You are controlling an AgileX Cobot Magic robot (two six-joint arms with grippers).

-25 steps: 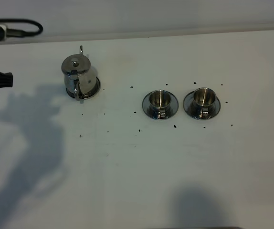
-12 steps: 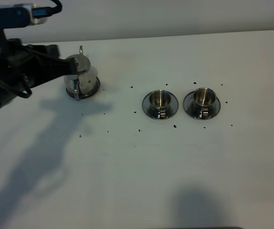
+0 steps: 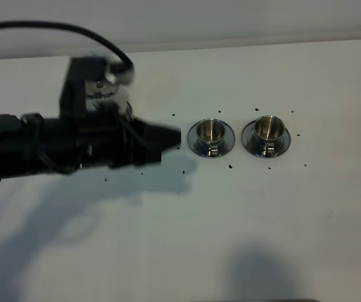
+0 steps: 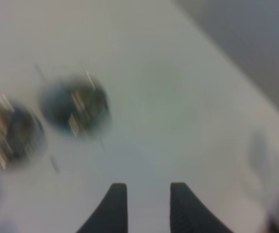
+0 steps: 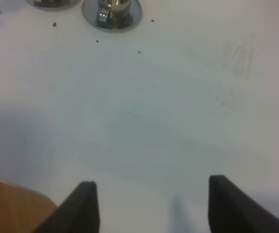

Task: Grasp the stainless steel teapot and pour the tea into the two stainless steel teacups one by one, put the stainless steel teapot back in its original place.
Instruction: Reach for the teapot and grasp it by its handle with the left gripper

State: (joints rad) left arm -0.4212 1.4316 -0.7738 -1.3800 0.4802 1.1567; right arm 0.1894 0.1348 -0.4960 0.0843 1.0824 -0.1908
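Observation:
The stainless steel teapot [image 3: 102, 88] stands at the back left, and only its lid and upper body show behind my left arm. Its saucer, the original place, is hidden by the arm. Two stainless steel teacups [image 3: 211, 132] [image 3: 268, 129] sit on their saucers at centre right. My left gripper [image 3: 175, 135] reaches across in front of the teapot, its tip just left of the nearer cup. The blurred left wrist view shows my left gripper [image 4: 148, 204] parted by a narrow gap, holding nothing. My right gripper [image 5: 154, 204] is wide open over bare table, short of one cup [image 5: 111, 9].
Small dark specks [image 3: 231, 167] are scattered on the white table [image 3: 243, 226] around the cups. The table's far edge [image 3: 262, 43] runs behind the teapot. A brown surface [image 5: 8, 204] shows at one corner of the right wrist view.
My left arm has swept in from the left edge, past the teapot and toward the cups. Its jaws have narrowed. The teapot and cups have not moved.

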